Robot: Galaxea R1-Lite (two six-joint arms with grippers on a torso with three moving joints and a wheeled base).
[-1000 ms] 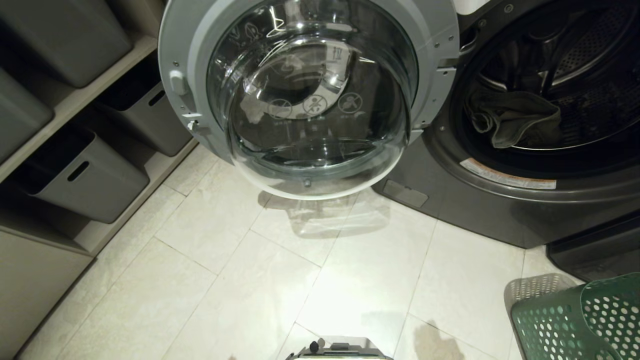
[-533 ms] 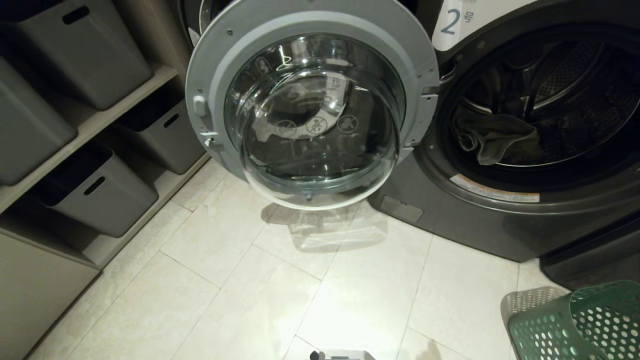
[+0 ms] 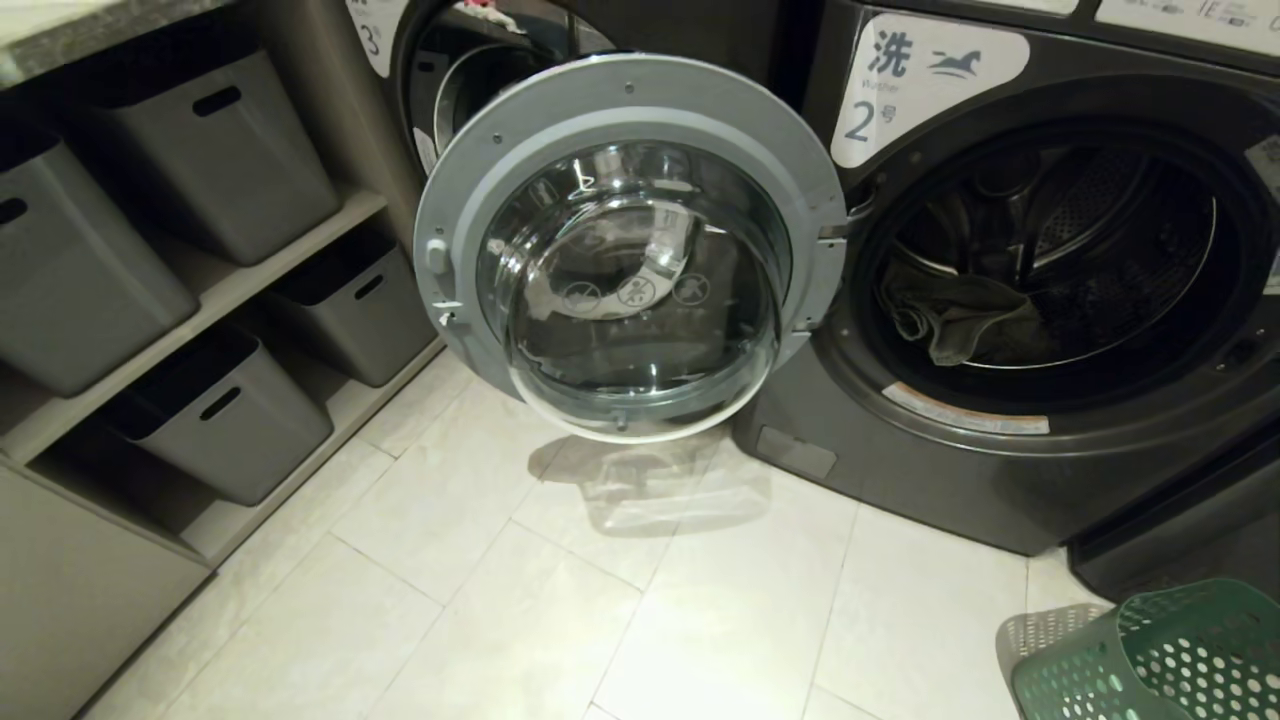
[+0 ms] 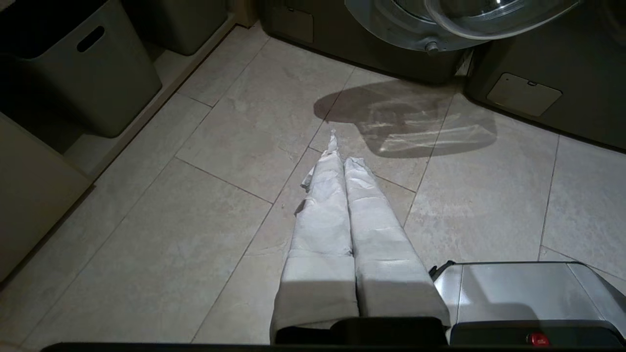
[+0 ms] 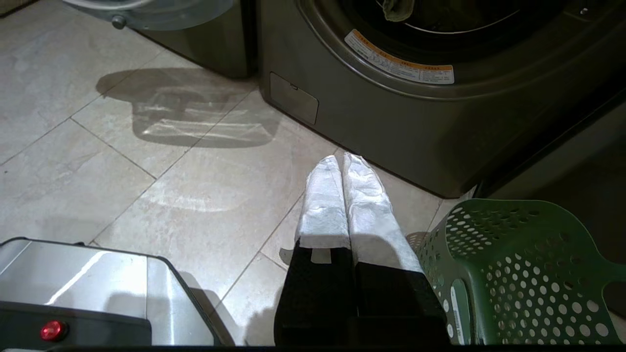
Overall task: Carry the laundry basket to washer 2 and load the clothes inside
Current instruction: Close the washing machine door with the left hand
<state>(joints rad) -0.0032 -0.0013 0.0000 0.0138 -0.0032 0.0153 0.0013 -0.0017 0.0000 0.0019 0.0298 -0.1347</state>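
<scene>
Both fingers (image 5: 342, 164) beside basket (image 5: 508, 274)

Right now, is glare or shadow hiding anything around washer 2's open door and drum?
Head view: the round glass washer door carries reflections, and the dark drum leaves the olive-grey cloth dim. Left wrist view: the door's shadow falls on the pale tiled floor. Right wrist view: the green perforated laundry basket stays readable.
</scene>
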